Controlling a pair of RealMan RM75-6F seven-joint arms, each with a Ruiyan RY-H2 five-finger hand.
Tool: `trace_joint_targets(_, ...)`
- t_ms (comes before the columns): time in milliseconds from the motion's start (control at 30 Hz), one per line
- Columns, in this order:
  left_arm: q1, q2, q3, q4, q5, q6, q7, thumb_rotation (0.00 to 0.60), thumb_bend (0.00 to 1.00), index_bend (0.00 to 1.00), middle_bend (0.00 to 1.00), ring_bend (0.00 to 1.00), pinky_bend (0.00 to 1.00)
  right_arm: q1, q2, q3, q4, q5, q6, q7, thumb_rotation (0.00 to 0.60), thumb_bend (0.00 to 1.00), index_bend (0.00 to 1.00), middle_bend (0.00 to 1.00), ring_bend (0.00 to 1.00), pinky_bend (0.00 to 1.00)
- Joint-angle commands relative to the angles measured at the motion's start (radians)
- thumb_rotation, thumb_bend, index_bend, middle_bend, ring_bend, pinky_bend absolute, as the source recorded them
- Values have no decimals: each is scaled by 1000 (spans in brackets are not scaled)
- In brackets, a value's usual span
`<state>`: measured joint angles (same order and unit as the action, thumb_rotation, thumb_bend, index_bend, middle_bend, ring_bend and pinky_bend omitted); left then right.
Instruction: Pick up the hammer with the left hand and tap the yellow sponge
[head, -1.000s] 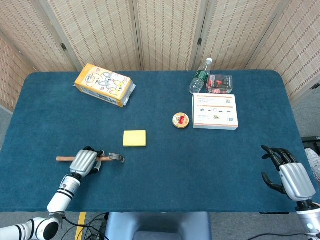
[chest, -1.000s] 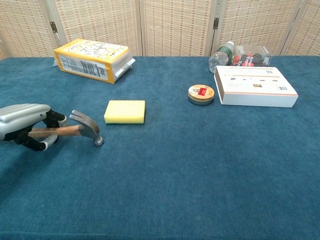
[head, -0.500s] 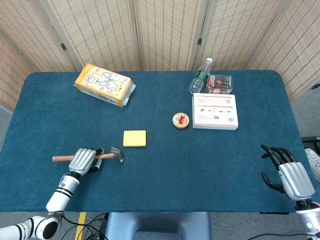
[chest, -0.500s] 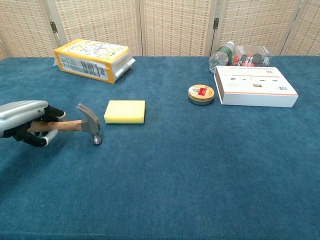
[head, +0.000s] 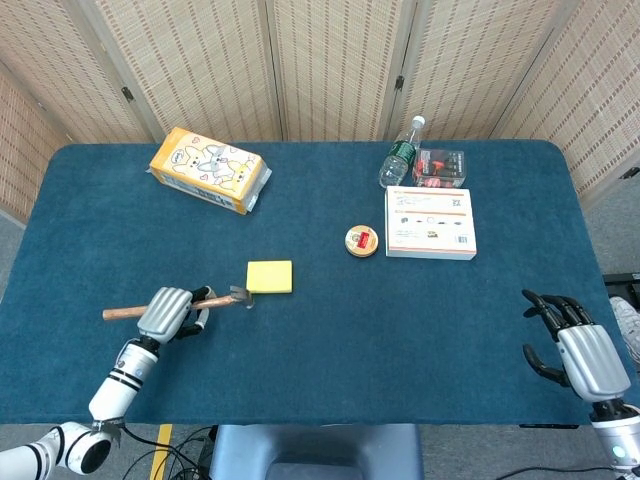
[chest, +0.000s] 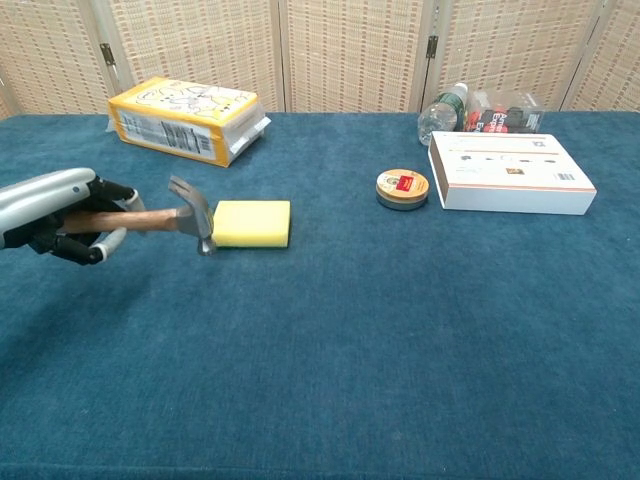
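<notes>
My left hand (head: 168, 312) (chest: 62, 215) grips the wooden handle of a hammer (head: 203, 302) (chest: 165, 219) and holds it off the table. The steel head hangs just left of the yellow sponge (head: 270, 277) (chest: 251, 223), close to its near left corner; I cannot tell whether they touch. The sponge lies flat on the blue table (head: 330, 340). My right hand (head: 575, 350) hangs above the table's front right edge with fingers apart and nothing in it; only the head view shows it.
A yellow tissue pack (head: 209, 169) lies at the back left. At the back right are a water bottle (head: 401, 154), a small clear box (head: 440, 167), a white flat box (head: 430, 222) and a round tin (head: 361, 240).
The left hand has lifted the hammer off the table and carried it forward and to the right, bringing the head up beside the sponge. The right hand has stayed put.
</notes>
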<state>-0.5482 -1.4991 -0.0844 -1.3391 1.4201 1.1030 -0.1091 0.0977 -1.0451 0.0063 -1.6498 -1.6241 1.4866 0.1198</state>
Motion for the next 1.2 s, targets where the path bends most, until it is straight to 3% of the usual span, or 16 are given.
trace_joint_targets(33,-22,5,-19,39,50,25,-81,600,714,778,847,809,773,-2,0,-1,1,0,2,1,600,291,124,366,185,185)
trace_joint_targets(400,-118,-62,-60,194,101,8,-196,600,714,786,854,827,778,-15,-1,-4,10,3,17,11,600,291,125,367,185,185)
trace_joint_targets(833,-193,-163,-51,357,34,-154,-166,600,714,789,856,829,778,-24,-2,-4,20,12,20,20,600,291,125,367,185,185)
trace_joint_targets(967,-192,-160,-46,356,33,-149,-163,600,714,791,858,829,778,-28,0,-3,20,12,27,23,600,291,125,367,185,185)
trace_joint_targets(1200,-164,-83,-53,257,43,-76,-197,600,714,791,858,829,778,-30,-3,-4,28,8,30,32,600,291,125,367,185,185)
